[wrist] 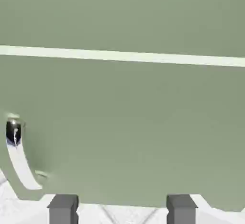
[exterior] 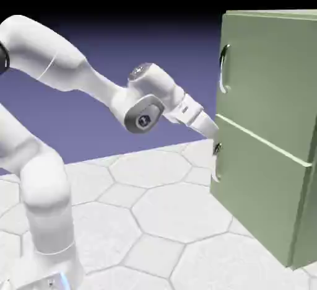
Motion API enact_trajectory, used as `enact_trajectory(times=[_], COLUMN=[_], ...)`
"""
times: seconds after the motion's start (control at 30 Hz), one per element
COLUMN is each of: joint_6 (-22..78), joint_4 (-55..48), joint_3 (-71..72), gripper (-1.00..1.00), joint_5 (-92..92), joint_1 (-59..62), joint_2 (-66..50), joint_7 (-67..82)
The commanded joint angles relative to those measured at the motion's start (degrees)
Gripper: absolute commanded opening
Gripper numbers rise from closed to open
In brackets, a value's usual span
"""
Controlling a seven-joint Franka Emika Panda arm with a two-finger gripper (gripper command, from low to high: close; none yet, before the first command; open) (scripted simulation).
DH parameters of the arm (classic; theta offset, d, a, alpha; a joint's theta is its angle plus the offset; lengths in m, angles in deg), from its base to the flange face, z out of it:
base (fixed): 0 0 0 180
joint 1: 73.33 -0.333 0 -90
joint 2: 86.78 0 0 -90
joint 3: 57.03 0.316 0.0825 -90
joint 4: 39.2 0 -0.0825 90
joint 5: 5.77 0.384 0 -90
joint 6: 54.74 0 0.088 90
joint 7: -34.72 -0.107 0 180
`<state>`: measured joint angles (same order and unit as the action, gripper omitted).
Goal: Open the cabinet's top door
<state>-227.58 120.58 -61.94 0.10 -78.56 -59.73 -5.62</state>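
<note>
The sage-green cabinet (exterior: 303,220) stands at the exterior view's right. Its top door (exterior: 272,65) lies flat against the front, with a curved silver handle (exterior: 224,69) near its left edge. My gripper (exterior: 215,136) is at the cabinet's left front edge, level with the seam between the two doors and well below that handle. In the hand view the green front fills the picture. The pale seam (wrist: 122,55) runs across it with the top door (wrist: 122,12) above. My gripper (wrist: 122,211) is open, its grey fingertips (wrist: 63,209) apart with nothing between them.
The lower door (exterior: 260,189) has its own curved handle (exterior: 217,162), just under my gripper. That handle (wrist: 18,158) appears at the hand view's left. A white hexagon-tiled floor (exterior: 161,214) runs up to the cabinet's foot.
</note>
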Motion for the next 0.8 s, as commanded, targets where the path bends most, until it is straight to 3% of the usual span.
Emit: enact_trajectory(times=[0.0, 0.77], joint_6=[0.43, 10.43], joint_4=[-0.45, -10.9], joint_3=[-1.82, -43.64], gripper=[0.0, 0.0], joint_5=[2.18, 52.25], joint_1=[-1.69, -40.45], joint_2=[-2.08, -49.85], joint_7=[0.79, 18.85])
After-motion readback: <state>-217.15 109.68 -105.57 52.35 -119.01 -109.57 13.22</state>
